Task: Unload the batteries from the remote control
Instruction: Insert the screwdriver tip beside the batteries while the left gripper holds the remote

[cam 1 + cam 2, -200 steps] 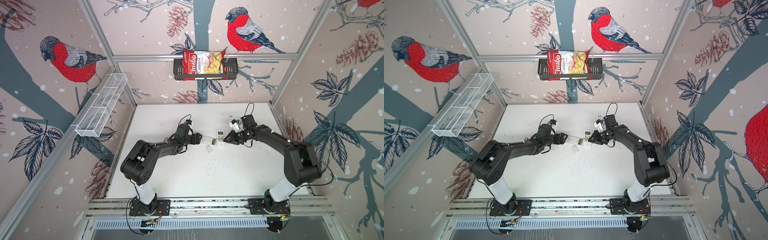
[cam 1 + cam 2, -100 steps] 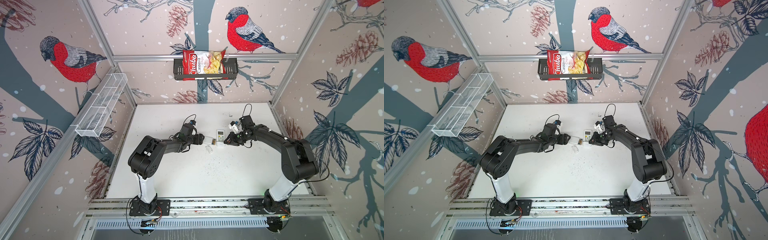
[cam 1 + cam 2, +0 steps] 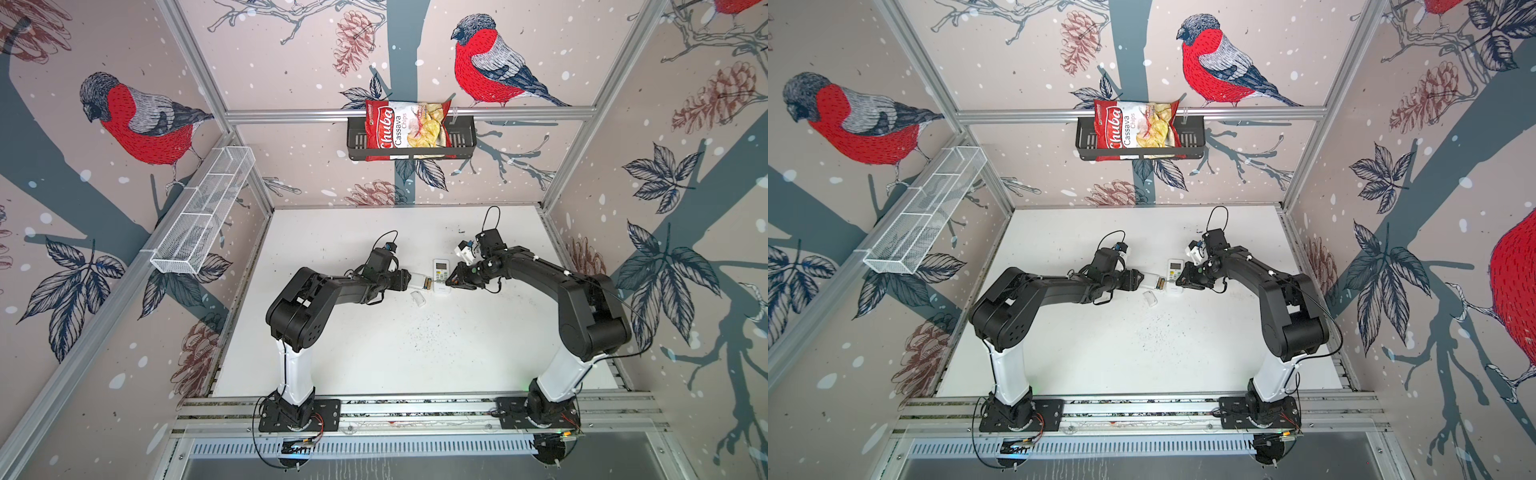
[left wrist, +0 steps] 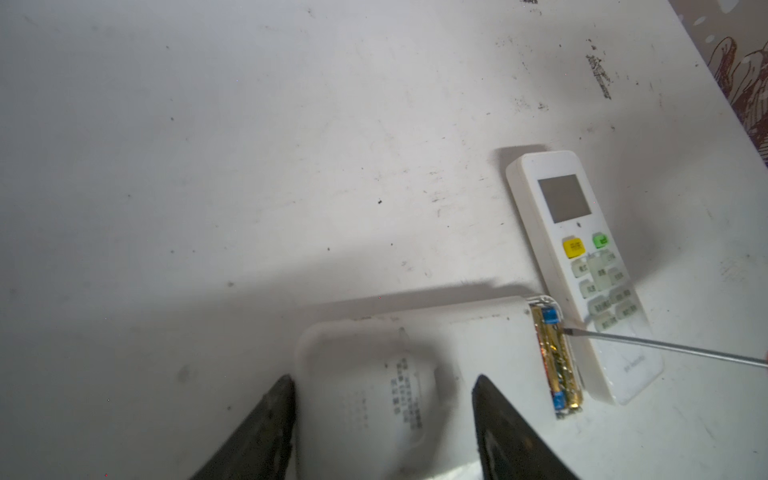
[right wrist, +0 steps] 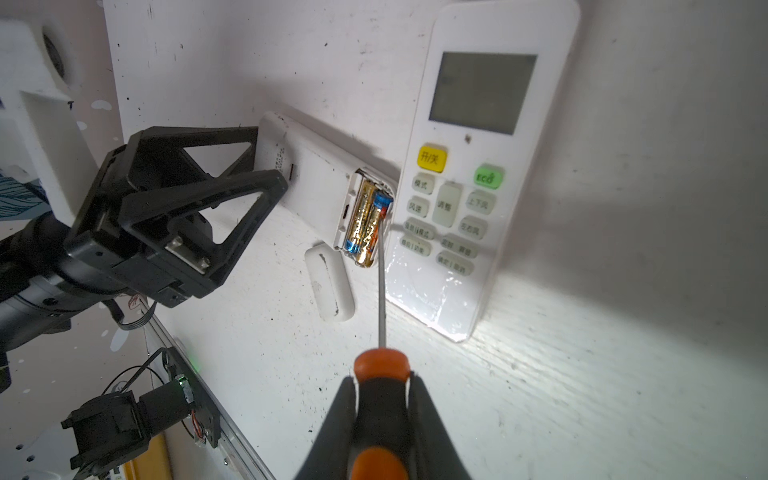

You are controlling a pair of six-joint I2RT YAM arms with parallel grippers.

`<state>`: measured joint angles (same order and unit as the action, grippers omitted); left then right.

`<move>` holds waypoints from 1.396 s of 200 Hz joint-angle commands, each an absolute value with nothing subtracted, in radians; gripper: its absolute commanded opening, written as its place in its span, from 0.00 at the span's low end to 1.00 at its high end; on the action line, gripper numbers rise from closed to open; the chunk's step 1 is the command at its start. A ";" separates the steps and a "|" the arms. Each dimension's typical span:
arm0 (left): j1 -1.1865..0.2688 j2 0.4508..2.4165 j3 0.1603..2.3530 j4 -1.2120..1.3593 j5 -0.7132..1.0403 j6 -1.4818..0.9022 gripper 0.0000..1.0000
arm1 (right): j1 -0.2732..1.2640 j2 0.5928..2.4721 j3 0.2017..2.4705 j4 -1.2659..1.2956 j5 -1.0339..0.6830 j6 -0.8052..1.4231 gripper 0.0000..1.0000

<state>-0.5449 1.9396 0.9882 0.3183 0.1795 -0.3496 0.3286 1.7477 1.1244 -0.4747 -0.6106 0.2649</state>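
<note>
The right gripper (image 5: 382, 386) is clamped on the orange-and-black handle of the screwdriver (image 5: 380, 363). The thin shaft runs straight ahead of the jaws, over the lower end of a face-up remote (image 5: 469, 174). Its tip sits at the nearer of two batteries (image 5: 365, 220), gold with blue ends, lying side by side in the open compartment of the face-down remote (image 5: 316, 178). Levering from so shallow an angle, the tip could skid off the round, glossy cell and jab the compartment wall. A cell that pops free could roll across the table (image 5: 582, 374), past the loose cover (image 5: 330, 286) lying just beside the shaft. Beyond the compartment, the left gripper (image 4: 382, 380) faces the right one, its jaws standing apart on either side of that remote's far end. Whether the pads press on it I cannot tell. If they do not, the push would likely shove the whole remote away rather than lift a battery. In both top views the right arm (image 3: 540, 270) reaches inward with a bent elbow and a low forearm. The left arm (image 3: 332, 286) stretches low and nearly level toward it.
</note>
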 commanded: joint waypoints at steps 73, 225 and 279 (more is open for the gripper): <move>-0.548 1.977 0.992 0.331 0.190 -0.338 0.59 | 0.364 1.753 1.148 -0.523 -0.564 0.237 0.00; -0.563 1.994 0.992 0.353 0.186 -0.359 0.54 | 0.416 1.724 1.180 -0.554 -0.506 0.242 0.00; -0.564 1.996 0.992 0.353 0.185 -0.361 0.54 | 0.419 1.700 1.173 -0.555 -0.503 0.242 0.00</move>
